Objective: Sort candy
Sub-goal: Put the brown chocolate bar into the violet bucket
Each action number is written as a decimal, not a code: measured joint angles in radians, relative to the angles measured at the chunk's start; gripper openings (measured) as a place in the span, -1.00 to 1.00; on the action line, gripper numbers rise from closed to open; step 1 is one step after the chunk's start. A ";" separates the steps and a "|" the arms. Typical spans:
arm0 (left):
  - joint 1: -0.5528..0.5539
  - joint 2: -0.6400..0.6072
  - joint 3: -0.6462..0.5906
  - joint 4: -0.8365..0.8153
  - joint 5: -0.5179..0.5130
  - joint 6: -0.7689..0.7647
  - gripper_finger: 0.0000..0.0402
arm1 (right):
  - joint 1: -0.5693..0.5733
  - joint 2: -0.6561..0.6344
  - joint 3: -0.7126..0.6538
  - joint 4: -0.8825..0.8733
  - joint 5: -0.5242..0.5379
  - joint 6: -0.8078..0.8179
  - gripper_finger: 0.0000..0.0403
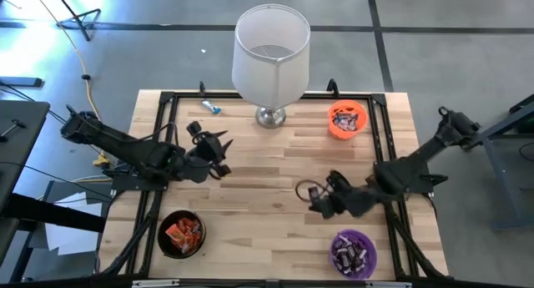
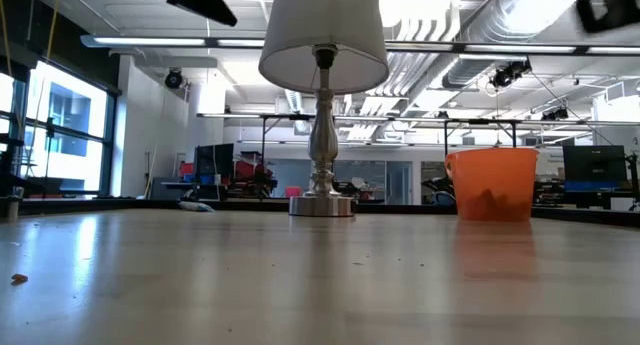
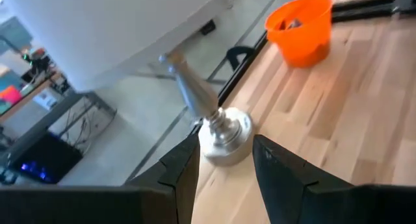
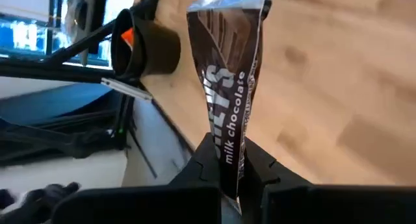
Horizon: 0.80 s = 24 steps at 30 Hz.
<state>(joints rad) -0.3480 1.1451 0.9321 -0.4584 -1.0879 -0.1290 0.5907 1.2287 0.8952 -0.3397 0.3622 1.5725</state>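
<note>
right gripper [image 4: 229, 164] (held high) pinches brown candy [image 4: 229, 74]

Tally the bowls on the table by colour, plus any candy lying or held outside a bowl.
Orange bowl: 1
Black bowl: 1
Purple bowl: 1
Blue-white candy loose on the table by the lamp: 1
Dark brown candy held in the right gripper: 1
Total: 3 bowls, 2 candies outside bowls.

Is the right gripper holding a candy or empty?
Holding: the right gripper is shut on a dark brown candy, its wrapper sticking out beyond the fingers.
</note>
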 joint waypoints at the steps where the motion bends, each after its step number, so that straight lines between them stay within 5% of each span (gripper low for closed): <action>1: 0.003 -0.003 0.000 -0.026 0.000 -0.023 -0.35 | 0.029 0.014 0.043 -0.047 0.020 0.050 -0.99; 6: 0.009 -0.007 0.000 -0.114 0.000 -0.110 -0.35 | 0.143 0.161 0.376 -0.523 0.004 0.298 -0.99; 14: 0.009 -0.007 0.000 -0.153 0.000 -0.150 -0.35 | 0.237 0.555 0.937 -1.206 -0.399 0.561 -0.99; 24: 0.009 -0.007 0.000 -0.150 -0.042 -0.149 -0.35 | 0.310 0.710 1.041 -1.188 -0.564 0.670 -0.95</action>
<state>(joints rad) -0.3389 1.1385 0.9321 -0.6086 -1.1303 -0.2780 0.9011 1.9389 1.9366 -1.5282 -0.2014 2.2429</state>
